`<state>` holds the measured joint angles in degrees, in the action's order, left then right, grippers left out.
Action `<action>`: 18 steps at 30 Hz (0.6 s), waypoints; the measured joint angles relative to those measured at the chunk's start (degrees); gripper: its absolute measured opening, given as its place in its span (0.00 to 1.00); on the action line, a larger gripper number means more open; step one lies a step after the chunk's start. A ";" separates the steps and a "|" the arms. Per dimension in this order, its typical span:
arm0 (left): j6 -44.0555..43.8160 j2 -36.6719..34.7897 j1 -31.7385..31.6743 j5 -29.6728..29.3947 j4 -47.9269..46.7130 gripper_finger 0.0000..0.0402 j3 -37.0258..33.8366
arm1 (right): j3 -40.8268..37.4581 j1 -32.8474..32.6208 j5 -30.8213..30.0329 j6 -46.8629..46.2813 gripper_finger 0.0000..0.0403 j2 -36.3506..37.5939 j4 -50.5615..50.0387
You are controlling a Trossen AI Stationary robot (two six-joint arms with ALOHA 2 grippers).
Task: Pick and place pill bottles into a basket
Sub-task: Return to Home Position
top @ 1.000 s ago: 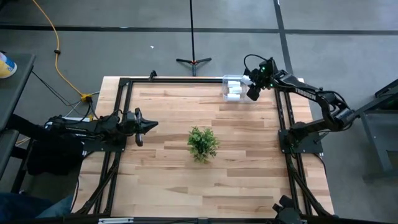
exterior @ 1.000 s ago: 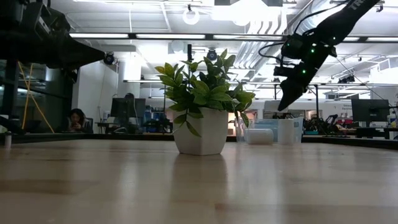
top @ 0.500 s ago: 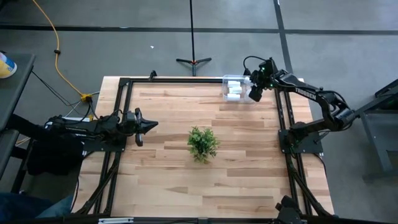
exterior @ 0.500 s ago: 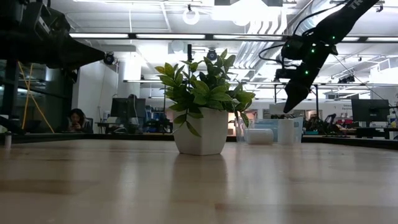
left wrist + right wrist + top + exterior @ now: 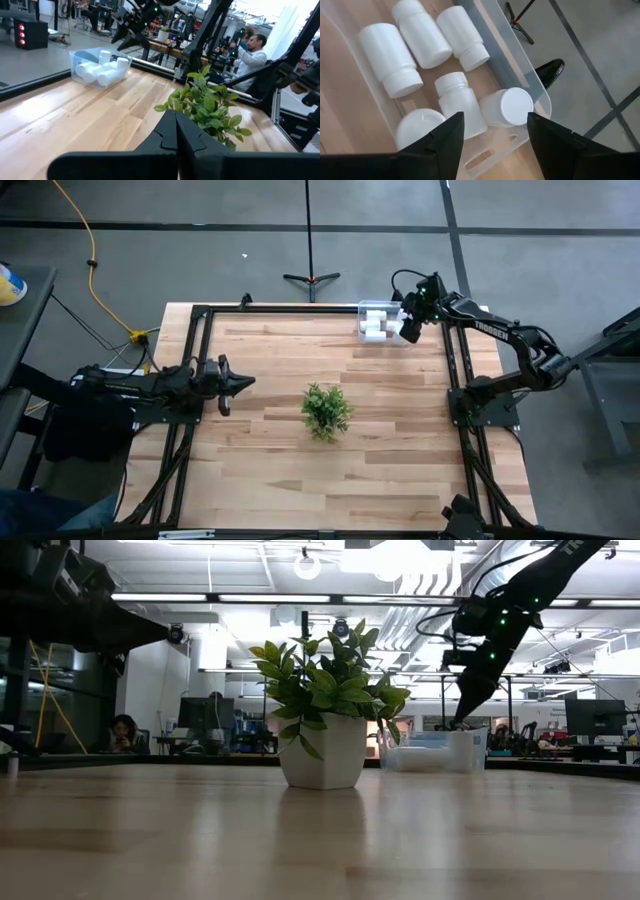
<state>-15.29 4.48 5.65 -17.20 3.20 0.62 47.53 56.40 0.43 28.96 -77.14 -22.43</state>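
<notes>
The clear basket (image 5: 386, 339) stands at the table's far right; it also shows in the right wrist view (image 5: 520, 75). Several white pill bottles (image 5: 422, 37) are inside it, most lying on their sides and one upright on its base (image 5: 506, 107). They show as a white cluster in the high view (image 5: 373, 322). My right gripper (image 5: 407, 330) hangs open and empty just above the basket's right end, its fingers pointing down (image 5: 495, 120). My left gripper (image 5: 245, 380) is shut and empty at the table's left edge, far from the basket (image 5: 75, 62).
A small green potted plant (image 5: 326, 410) stands near the table's middle, between the two arms; it fills the centre of the low view (image 5: 325, 730). A black frame (image 5: 300, 309) runs along the table's far, left and right edges. Bare wood lies toward the near edge.
My right gripper still points down at a slant over the basket and has stayed at about the same height. It stays open.
</notes>
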 joint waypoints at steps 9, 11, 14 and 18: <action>-1.07 1.37 0.00 -1.04 0.00 0.08 0.00 | 0.00 -0.06 13.83 -9.22 0.46 2.44 1.66; -0.25 1.37 0.00 -1.25 0.02 0.06 0.00 | 0.00 -0.49 20.64 -13.59 0.41 3.79 3.70; 0.46 1.37 0.00 -1.33 0.04 0.06 0.00 | -0.01 -2.70 28.98 -17.35 0.30 6.19 6.03; 0.64 1.37 0.00 -1.36 0.05 0.06 0.00 | -3.85 -9.85 30.76 -19.83 0.12 10.91 11.15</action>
<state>-14.65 5.85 5.65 -18.57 3.25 0.62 43.67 46.55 31.19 9.13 -66.23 -11.28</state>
